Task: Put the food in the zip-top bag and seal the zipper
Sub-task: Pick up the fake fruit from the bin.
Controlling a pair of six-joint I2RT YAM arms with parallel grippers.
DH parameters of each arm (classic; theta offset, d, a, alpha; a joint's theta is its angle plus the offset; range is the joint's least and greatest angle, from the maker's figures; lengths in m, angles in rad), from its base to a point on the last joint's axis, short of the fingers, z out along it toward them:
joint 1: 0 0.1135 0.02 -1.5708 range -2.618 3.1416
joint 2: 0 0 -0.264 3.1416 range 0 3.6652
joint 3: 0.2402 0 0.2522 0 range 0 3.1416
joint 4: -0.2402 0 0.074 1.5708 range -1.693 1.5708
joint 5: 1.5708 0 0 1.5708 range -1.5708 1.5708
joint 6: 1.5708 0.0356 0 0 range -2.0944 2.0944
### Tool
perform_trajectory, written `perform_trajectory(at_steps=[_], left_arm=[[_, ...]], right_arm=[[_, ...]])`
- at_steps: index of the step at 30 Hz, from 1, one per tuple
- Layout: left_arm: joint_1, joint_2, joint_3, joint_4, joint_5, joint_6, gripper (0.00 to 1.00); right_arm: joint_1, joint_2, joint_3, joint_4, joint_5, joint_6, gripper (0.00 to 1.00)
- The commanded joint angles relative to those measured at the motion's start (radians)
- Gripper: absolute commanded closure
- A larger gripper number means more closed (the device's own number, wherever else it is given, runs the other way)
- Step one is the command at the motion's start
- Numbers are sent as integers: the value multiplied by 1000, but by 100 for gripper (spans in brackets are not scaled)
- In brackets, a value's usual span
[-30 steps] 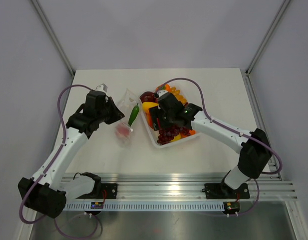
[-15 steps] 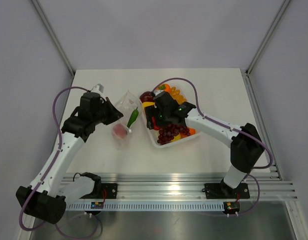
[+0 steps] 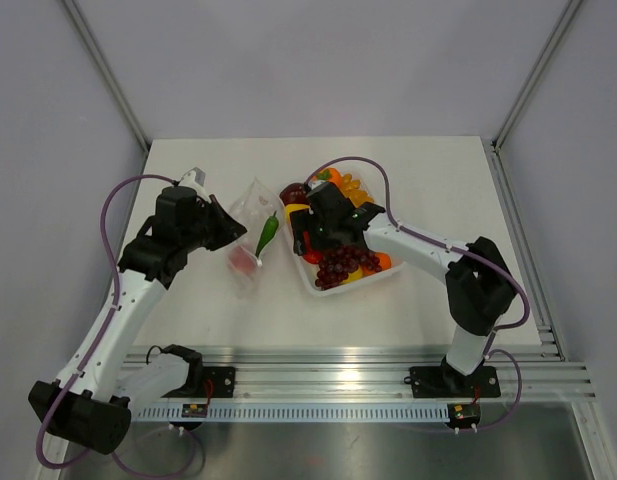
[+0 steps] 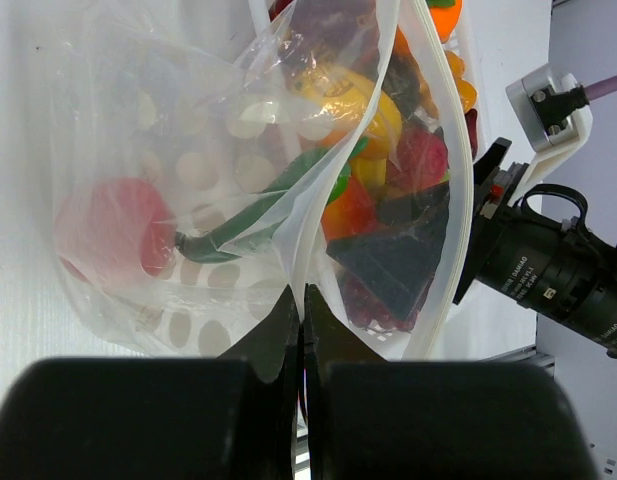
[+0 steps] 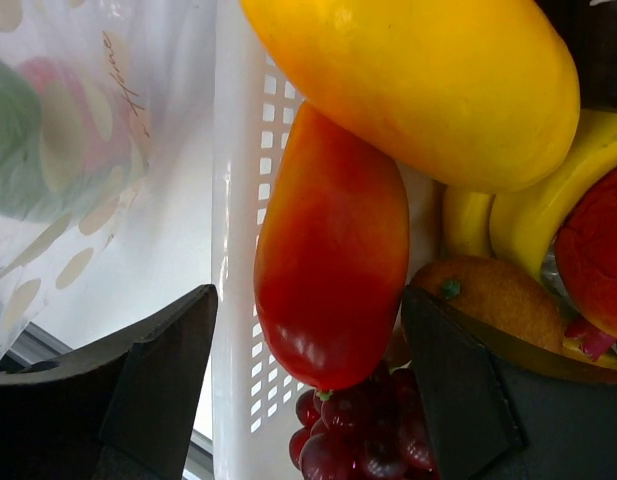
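The clear zip-top bag (image 3: pixel 252 232) lies left of the white tray (image 3: pixel 386 272). It holds a red piece (image 3: pixel 244 261) and a green chili (image 3: pixel 268 232). My left gripper (image 3: pixel 226 230) is shut on the bag's edge; in the left wrist view the jaws (image 4: pixel 300 300) pinch the plastic, with the red piece (image 4: pixel 113 240) and chili (image 4: pixel 248 215) inside. My right gripper (image 3: pixel 313 238) is open over the tray's left side. In the right wrist view its jaws (image 5: pixel 310 295) straddle a red-orange long fruit (image 5: pixel 328 270), with no visible contact. The zipper strip cannot be made out.
The tray holds a yellow fruit (image 5: pixel 418 80), purple grapes (image 5: pixel 358 430), an orange piece (image 5: pixel 488 295) and a dark red apple (image 3: pixel 294 192). The tray's slotted wall (image 5: pixel 238 340) stands between the right gripper and the bag (image 5: pixel 68 150). Walls and posts ring the table.
My right gripper has moved a little left and toward the tray's left wall. My left arm has shifted slightly, still holding the bag's edge.
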Motion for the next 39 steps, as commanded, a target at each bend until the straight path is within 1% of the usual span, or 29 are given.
perform_trajectory(at_steps=[1, 5, 10, 11, 19, 22, 35, 39], left_arm=[[6, -20, 14, 36, 27, 6, 100], [6, -21, 12, 34, 24, 7, 100], [7, -20, 8, 42, 27, 6, 100], [7, -20, 6, 42, 26, 4, 100], [7, -15, 1, 45, 20, 6, 100], [7, -11, 1, 48, 18, 6, 100], [7, -3, 0, 49, 17, 13, 100], [7, 57, 24, 17, 46, 49, 100]], right_arm=[[-19, 24, 27, 44, -21, 11, 18], [-27, 25, 11, 56, -30, 16, 21], [-36, 15, -4, 62, -37, 11, 31], [-36, 5, -12, 65, -40, 13, 35], [-36, -49, -33, 59, -51, 11, 45], [-36, -74, -44, 53, -45, 9, 47], [-36, -149, -67, 19, -19, 0, 48], [-36, -189, -84, 10, -2, 13, 48]])
